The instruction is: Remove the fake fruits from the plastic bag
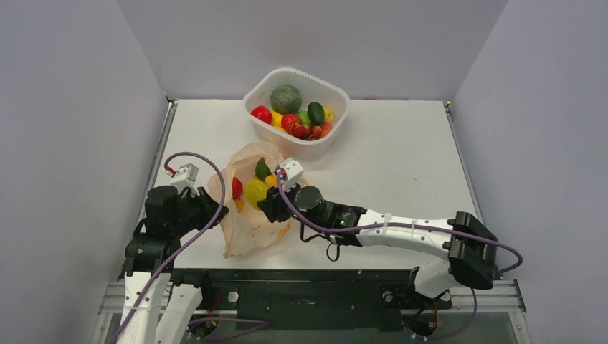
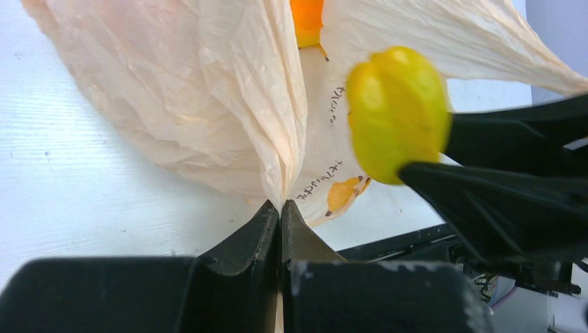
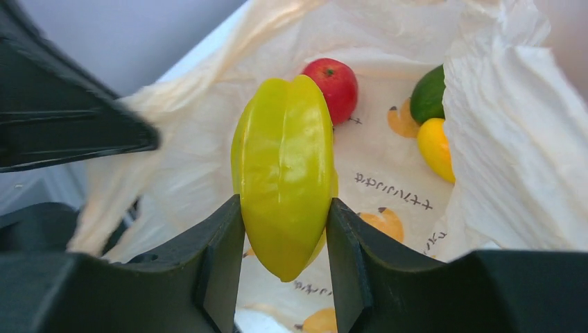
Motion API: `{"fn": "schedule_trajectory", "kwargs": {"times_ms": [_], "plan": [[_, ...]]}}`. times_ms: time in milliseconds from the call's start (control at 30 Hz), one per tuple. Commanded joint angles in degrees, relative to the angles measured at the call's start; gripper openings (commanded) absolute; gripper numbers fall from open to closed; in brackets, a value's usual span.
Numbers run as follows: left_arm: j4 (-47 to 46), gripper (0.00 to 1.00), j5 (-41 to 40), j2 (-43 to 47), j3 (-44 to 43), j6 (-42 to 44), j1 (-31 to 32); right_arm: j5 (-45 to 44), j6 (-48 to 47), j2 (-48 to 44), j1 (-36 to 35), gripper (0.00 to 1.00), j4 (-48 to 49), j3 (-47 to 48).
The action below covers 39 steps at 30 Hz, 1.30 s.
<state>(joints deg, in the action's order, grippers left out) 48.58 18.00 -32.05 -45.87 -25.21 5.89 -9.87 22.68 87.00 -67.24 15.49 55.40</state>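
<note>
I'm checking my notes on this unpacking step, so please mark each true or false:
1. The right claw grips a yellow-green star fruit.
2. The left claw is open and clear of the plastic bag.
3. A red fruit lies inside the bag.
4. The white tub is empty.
1. The right claw grips a yellow-green star fruit. True.
2. The left claw is open and clear of the plastic bag. False: it is shut, pinching a fold of the bag.
3. A red fruit lies inside the bag. True.
4. The white tub is empty. False: a dark-green melon lies in it.
</note>
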Motion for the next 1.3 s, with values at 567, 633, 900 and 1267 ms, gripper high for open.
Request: {"fn": "schedule_trajectory", "kwargs": {"times_ms": [567, 633, 900, 1267], "plan": [[-3.35, 0.00, 4.20, -2.05, 0.02, 1.46, -3.83, 0.34, 3.25, -2.21, 26.95, 0.00, -23.94, 31.49], [-3.32, 0.00, 4.51, -2.63, -0.01, 1.54, -3.86, 1.31, 1.67, 2.19, 29.91, 0.00, -22.97, 33.80], [-3.10, 0.00, 5.68, -3.52, 0.02, 2.00, -3.87, 6.08, -2.53, 26.50, 37.79, 0.00, -24.84, 51.72], [-2.44, 0.00, 1.46, -3.77, -0.15, 0.58, -3.87, 12.48, -4.05, 39.66, 39.76, 0.01, -25.77, 59.47]]}}
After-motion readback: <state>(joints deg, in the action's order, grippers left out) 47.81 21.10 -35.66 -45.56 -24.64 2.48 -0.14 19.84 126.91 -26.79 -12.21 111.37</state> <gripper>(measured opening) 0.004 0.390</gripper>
